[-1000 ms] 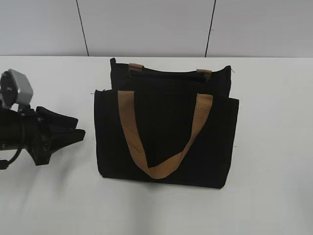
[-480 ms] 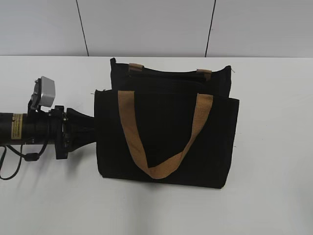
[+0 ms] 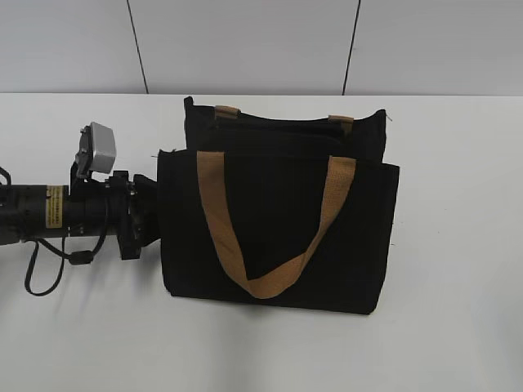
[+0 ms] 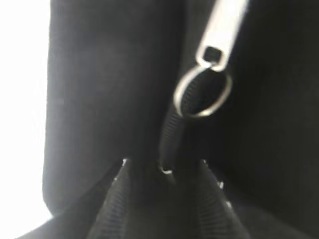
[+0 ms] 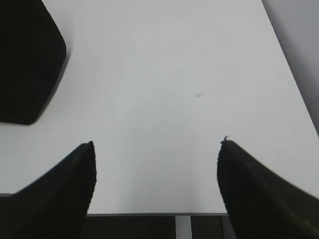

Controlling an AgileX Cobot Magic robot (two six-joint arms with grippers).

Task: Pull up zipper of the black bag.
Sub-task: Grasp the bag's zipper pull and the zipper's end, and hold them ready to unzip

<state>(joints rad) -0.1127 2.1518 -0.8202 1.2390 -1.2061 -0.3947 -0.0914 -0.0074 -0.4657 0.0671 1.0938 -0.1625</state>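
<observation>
Left tool (image 4: 162, 167) is right up against the black bag (image 3: 278, 237), its two fingertips (image 4: 119, 174) a narrow gap apart with a thin black strip of the zipper (image 4: 172, 132) running down between them. Whether they actually pinch that strip, the wrist view is too blurred to tell. Above the tips a small metal ring hangs from the grey pull tab (image 4: 222, 27), which slants up toward the top right of that close view.

In the exterior view the left arm (image 3: 49, 214) lies stretched out almost level, low over the bench (image 3: 458, 310), reaching in from the left edge, its grey wrist camera (image 3: 100, 151) perched on top and a black cable looping beneath. Its front end meets the bag's left side edge, fingers hidden there.

The right tool (image 5: 157, 149) hangs released, its two dark fingers spread wide above bare white bench, with one rounded black corner of the bag at the upper left of its view.

The bag stands upright mid-bench, front panel facing the camera, one tan handle (image 3: 274, 282) drooping in a V down the front.
</observation>
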